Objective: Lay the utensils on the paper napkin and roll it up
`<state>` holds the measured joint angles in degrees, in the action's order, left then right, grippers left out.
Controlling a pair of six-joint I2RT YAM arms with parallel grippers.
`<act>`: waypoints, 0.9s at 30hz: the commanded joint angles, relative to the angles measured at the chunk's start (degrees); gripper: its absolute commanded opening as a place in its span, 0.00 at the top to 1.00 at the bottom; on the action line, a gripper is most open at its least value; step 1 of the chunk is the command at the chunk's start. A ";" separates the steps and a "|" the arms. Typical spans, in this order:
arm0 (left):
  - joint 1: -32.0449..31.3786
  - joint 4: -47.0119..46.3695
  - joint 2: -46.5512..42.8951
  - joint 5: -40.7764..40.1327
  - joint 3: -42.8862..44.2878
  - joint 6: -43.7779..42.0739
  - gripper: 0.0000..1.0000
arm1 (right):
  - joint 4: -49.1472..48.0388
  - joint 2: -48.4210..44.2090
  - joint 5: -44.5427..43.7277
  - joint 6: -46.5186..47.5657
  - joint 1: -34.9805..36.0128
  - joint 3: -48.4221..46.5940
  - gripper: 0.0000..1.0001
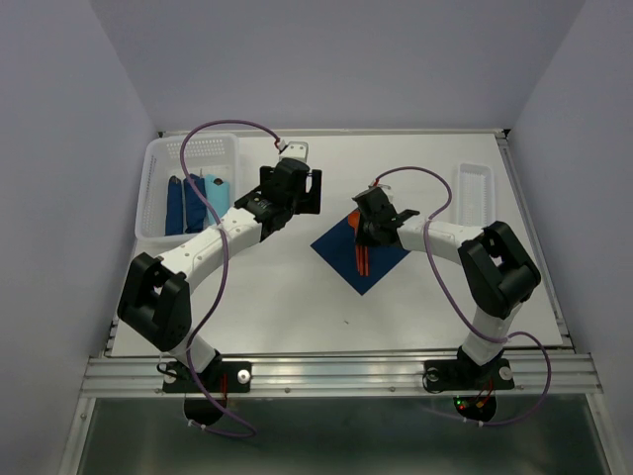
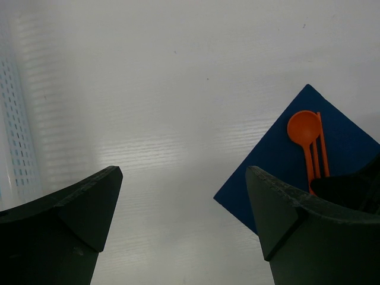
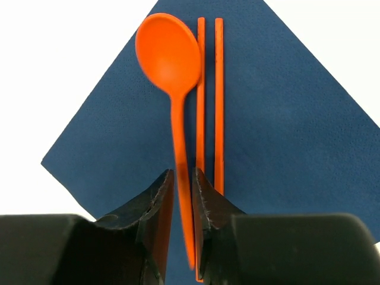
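From above, the napkin (image 1: 381,267) lies mid-table, with the right gripper (image 1: 364,236) low over it to lay utensils. Left wrist: the left gripper (image 2: 184,175) gapes empty, apparently waiting. Right wrist: jaws narrowly flank the spoon (image 3: 169,53) handle beside the chopsticks (image 3: 219,89); whether they grip it is unclear.

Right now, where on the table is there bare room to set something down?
Widest free patch: the strip of table between the paper napkin and the near edge. Another lies at the far edge, between the left gripper and the clear tray. Crowded: the napkin, holding spoon and chopsticks under the right gripper, and the white basket with its blue rolls.
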<state>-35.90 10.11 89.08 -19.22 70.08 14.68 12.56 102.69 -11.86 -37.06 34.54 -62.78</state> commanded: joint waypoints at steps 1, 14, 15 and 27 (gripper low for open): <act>-0.14 -1.14 -1.36 -0.82 -0.21 0.53 0.01 | 0.01 -1.53 -1.68 0.32 0.44 0.56 0.74; -0.22 -1.93 0.39 5.40 0.40 2.19 0.01 | 2.21 -6.89 -6.16 1.37 0.44 0.03 0.63; -0.14 -2.63 0.92 6.64 0.23 2.55 0.03 | 2.64 -7.85 -7.20 1.46 0.44 0.12 0.62; -1.89 -9.32 8.39 21.42 -1.27 7.21 0.32 | 5.20 -14.45 -7.57 0.06 -1.83 10.13 0.64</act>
<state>-37.08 4.62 96.31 -2.61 69.60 20.08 16.64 89.97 -17.72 -35.83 34.44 -54.61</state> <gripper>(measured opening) 0.720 0.387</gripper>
